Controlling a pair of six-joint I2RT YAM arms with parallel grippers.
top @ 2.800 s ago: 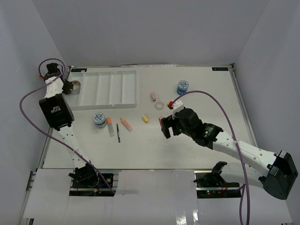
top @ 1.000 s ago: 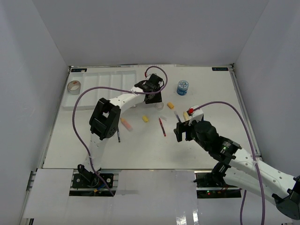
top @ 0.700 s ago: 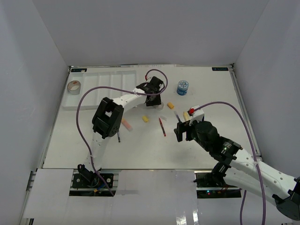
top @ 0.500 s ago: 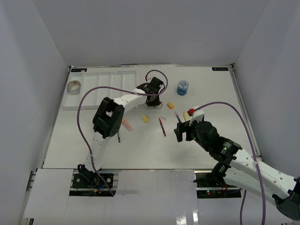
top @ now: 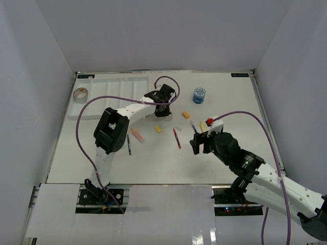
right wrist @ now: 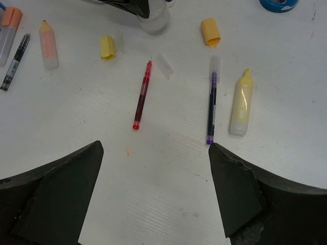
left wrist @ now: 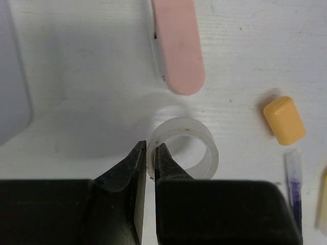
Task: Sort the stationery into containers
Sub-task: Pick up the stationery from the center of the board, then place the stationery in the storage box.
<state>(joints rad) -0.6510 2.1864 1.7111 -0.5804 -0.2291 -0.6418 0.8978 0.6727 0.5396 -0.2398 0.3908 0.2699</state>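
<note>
The left gripper (left wrist: 150, 153) is pressed together on one wall of a small tape roll (left wrist: 202, 140): one finger stands inside the ring, the other outside. The roll is a short ring of clear, milky plastic with a wide open centre, its hole facing the wrist camera. It sits over the white table (top: 153, 163) near the middle, to the right of the white compartment tray (top: 102, 87). A pink eraser (left wrist: 179, 46) with a rounded end lies just beyond the roll, not touching it. A small yellow eraser (left wrist: 284, 120) lies apart on the other side. The right gripper (right wrist: 154, 149) is spread wide and holds nothing. It hangs above a red pen (right wrist: 142, 94), a purple pen (right wrist: 211, 99) and a yellow marker (right wrist: 241, 102).
</note>
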